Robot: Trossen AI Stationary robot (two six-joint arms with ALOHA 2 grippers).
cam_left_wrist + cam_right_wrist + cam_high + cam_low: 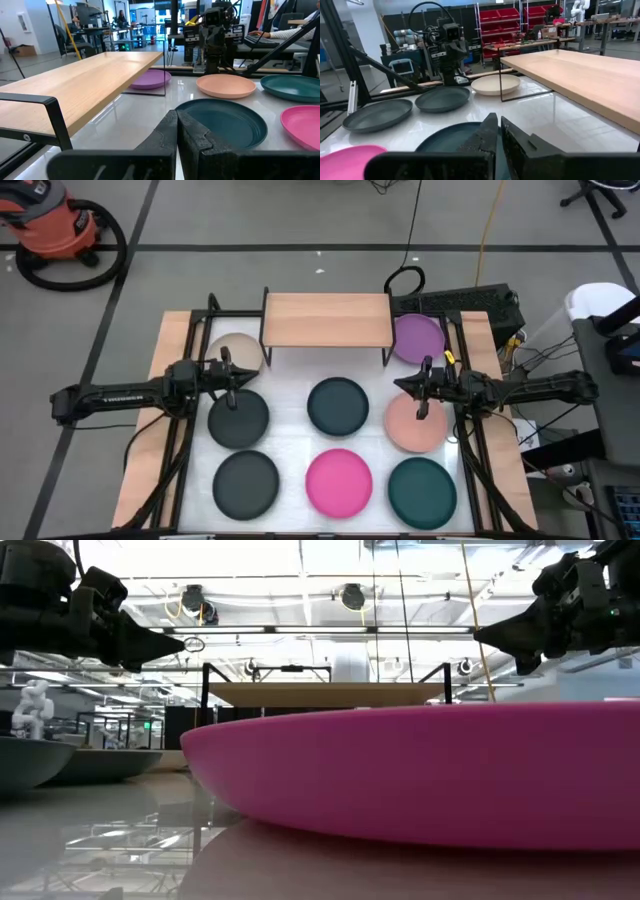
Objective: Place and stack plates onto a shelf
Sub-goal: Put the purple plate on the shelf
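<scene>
The plates lie flat on the white table (290, 405), none yet on the shelf (326, 319), whose wooden top stands bare at the far middle. We count eight: a beige plate (238, 349) by the shelf's left legs, a purple plate (418, 337) by its right legs, a salmon plate (416, 424), a teal plate (338, 405) in the middle, two dark grey ones (239, 419) (246, 484) on the left, a hot pink plate (339, 480) and another dark teal plate (421, 492) in the near row.

Our left gripper (231, 375) hovers between the beige and the upper grey plate; its fingers (172, 135) are pressed together, empty. Our right gripper (421, 388) hovers over the far rim of the salmon plate, also closed and empty, as its own wrist view shows.

We judge no plate is picked up yet. To do it well, we should spread the fingers first, come down at a rim, and pinch the lip rather than the flat centre.

The plates sit near each other, so sliding room is small. The shelf's front edge and black legs call for a lift above the top.
</scene>
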